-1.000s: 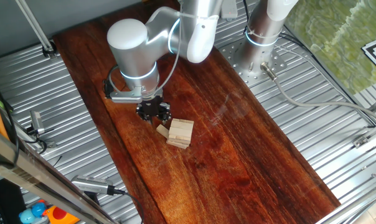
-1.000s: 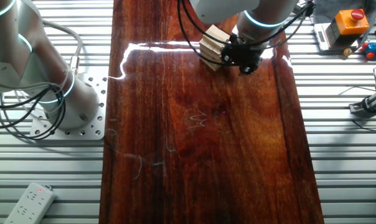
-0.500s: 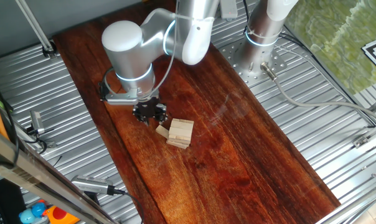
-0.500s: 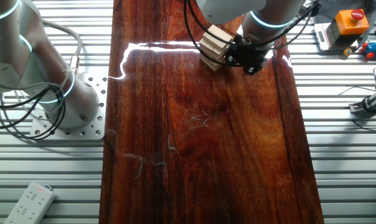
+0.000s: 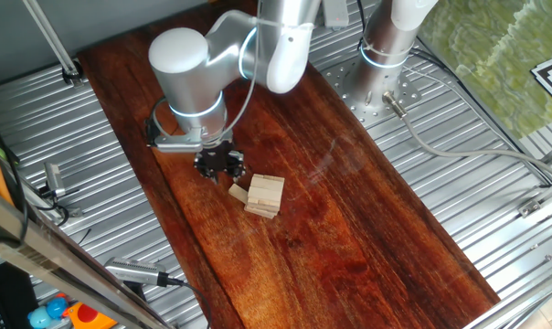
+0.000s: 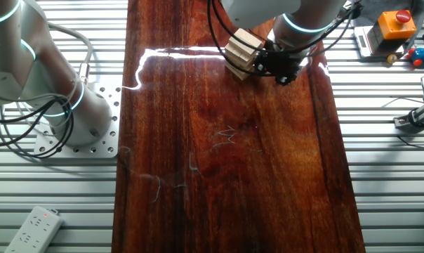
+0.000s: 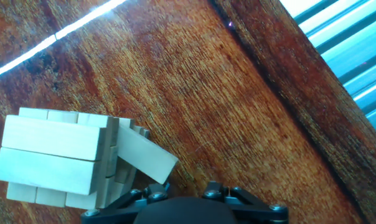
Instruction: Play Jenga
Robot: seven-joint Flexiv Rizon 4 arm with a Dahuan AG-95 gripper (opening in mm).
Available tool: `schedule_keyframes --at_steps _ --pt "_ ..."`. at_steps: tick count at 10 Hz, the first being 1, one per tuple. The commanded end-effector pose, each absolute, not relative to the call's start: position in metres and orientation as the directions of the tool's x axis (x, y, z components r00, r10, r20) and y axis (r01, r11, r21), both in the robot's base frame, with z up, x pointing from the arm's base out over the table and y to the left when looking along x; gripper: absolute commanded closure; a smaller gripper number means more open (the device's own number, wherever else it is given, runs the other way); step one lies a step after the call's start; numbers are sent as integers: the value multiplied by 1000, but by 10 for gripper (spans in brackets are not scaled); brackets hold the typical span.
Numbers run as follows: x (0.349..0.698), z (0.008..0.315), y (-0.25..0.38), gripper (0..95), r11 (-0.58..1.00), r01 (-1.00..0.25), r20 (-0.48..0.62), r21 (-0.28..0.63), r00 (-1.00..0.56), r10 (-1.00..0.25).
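Note:
The Jenga stack [image 5: 266,195] is a small squat pile of pale blocks on the dark wooden board [image 5: 349,228]. One block [image 5: 238,191] sticks out of its low left side at an angle. The stack also shows in the other fixed view [image 6: 241,48] and at the lower left of the hand view [image 7: 54,155], where the slanted block [image 7: 144,154] points toward me. My gripper [image 5: 219,164] hangs just left of that block, low over the board. It also shows in the other fixed view [image 6: 281,65]. In the hand view the gripper [image 7: 183,188] has its jaws apart and empty; the block's end lies just ahead of the left fingertip [image 7: 148,190].
The board's edge [image 7: 312,118] runs close on the right of the hand view, with ribbed metal table [image 5: 93,183] beyond it. A second robot base [image 5: 386,55] stands at the back. A red-button box [image 6: 396,21] sits off the board.
My gripper has shifted slightly away from the stack toward the board's edge. The stack and the slanted block have not moved.

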State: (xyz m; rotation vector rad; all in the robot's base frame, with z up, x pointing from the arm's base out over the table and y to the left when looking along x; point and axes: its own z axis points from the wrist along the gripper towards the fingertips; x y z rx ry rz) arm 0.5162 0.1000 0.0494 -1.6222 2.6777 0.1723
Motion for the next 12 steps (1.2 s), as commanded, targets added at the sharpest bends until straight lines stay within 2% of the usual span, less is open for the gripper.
schedule_keyframes --at_steps 1,3,5,6,12 --pt "517 50 100 570 225 -974 -50 13 -225 -973" --pt "519 51 102 570 31 -998 -26 -57 -29 -999" --pt "523 54 105 570 -89 -992 -12 -91 90 -996" --pt "528 57 109 380 -147 -984 -6 -99 148 -989" --pt "542 63 122 380 -265 -961 -17 -82 268 -963"
